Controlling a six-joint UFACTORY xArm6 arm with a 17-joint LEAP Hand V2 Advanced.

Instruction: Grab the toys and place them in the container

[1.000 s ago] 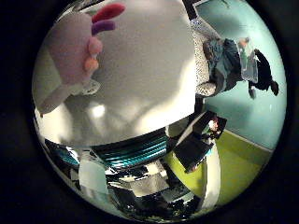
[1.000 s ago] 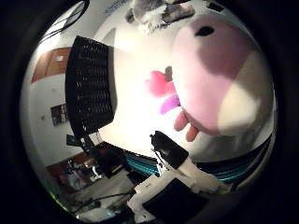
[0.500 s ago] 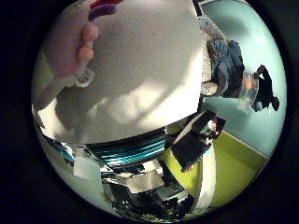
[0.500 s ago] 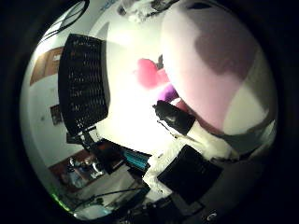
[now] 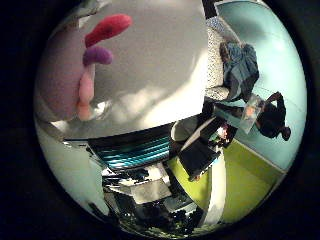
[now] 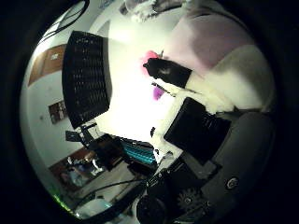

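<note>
A big pink and white plush toy [image 6: 220,47] lies on the white table [image 5: 160,70] close to my palm. Its pink [image 5: 108,28] and purple [image 5: 97,55] parts show in the right little finger side palm view. In the right thumb side palm view a finger of my hand [image 6: 192,121] curls in, and its black fingertip [image 6: 168,70] presses against the toy beside its pink part [image 6: 149,67]. The black slatted container [image 6: 86,79] stands on the table, away from the toy.
A second, grey plush toy [image 6: 149,9] lies at the table's far end. Beyond the table edge are a patterned chair with blue cloth [image 5: 238,65], a teal wall and a yellow-green floor [image 5: 245,170].
The black-tipped finger has swung in from the palm and now lies against the plush toy. The views have shifted, so the hand has moved over the toy.
</note>
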